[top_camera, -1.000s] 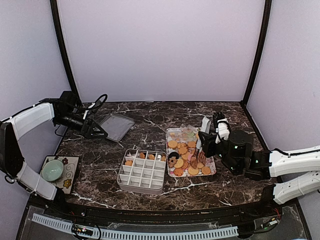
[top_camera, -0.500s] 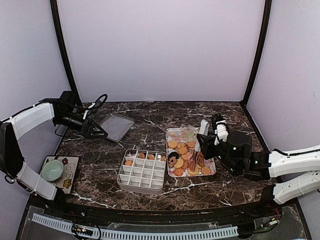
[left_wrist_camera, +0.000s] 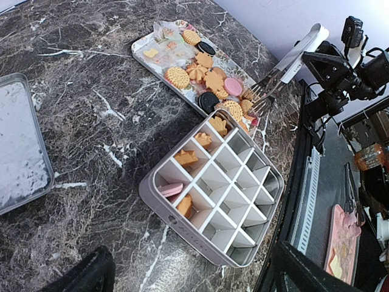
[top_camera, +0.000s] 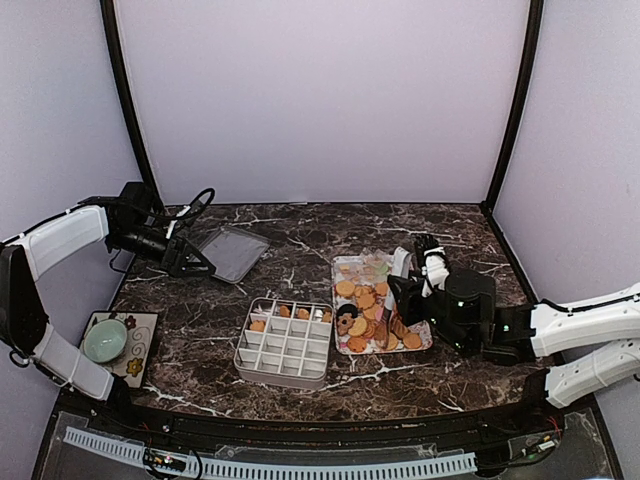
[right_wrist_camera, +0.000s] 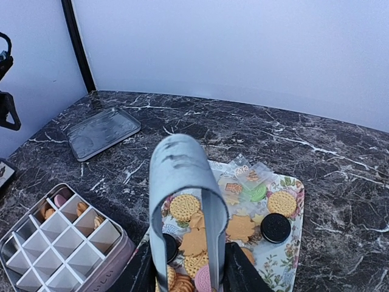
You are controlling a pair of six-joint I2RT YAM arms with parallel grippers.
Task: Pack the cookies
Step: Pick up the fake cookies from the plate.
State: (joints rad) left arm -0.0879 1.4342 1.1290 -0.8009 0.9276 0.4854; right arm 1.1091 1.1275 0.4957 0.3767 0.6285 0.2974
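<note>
Well left of the divided box [top_camera: 282, 378], off its far-left corner: left gripper [top_camera: 200, 268] spread wide, nothing in it, parked at the edge of a shallow metal lid [top_camera: 235, 252]. Looks idle to me.

Box itself: far row of cells holds a few cookies [left_wrist_camera: 185, 158], the left cell of the second row one more; the rest look empty.

Just right of the box: flower-patterned tray [right_wrist_camera: 282, 261] with the rest of the cookies [top_camera: 366, 300] lying loose, mostly orange rounds and a couple of black ones.

Right of the box, over the tray's right side: right gripper [top_camera: 412, 288] clamped on metal tongs [right_wrist_camera: 182, 176], tips down among the cookies.

Step, my read: pick one cookie. Straddle a single cookie at the pile's edge, squeeze lightly so it doesn't crack, lift straight, carry to the nearest empty cell, release low.

Unclear: the tong tips run off the bottom of the right wrist view and the top view is too small, so I can't tell if a cookie is caught. The left fingers are cut off in the left wrist view.
</note>
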